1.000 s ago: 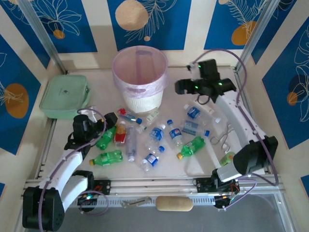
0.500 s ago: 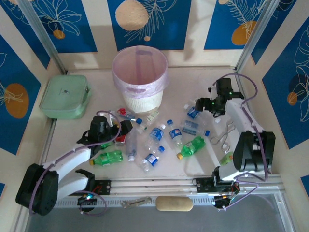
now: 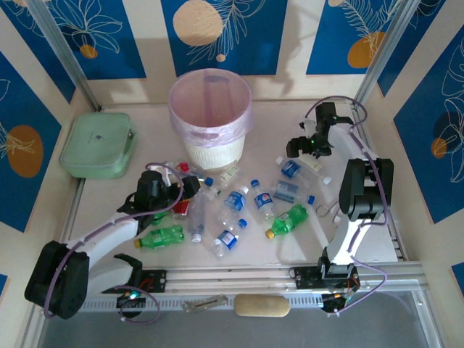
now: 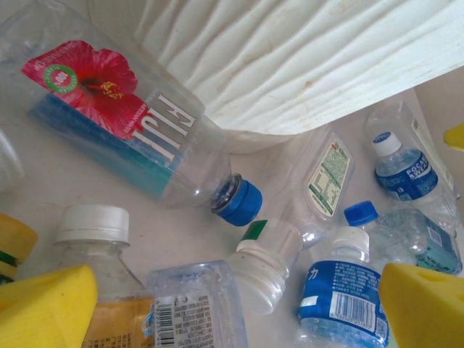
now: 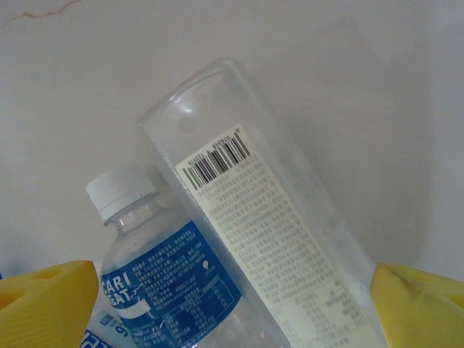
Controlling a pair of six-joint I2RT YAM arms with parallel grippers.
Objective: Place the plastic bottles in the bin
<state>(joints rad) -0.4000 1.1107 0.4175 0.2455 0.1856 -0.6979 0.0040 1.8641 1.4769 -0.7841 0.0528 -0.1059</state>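
Beside the bin (image 3: pixel 214 152), loose plastic bottles (image 3: pixel 233 200).

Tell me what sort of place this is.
Probably a robot test cell, not a home: a left arm and right arm mounted on a rail at the table edge, aluminium posts framing blue printed wall panels, and plastic bottles strewn beside a lined bin.

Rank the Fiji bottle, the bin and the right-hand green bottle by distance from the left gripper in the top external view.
1. Fiji bottle, just beyond the left gripper, whose jaws are open.
2. Bin, farther back and slightly right.
3. Green bottle, far to the right.
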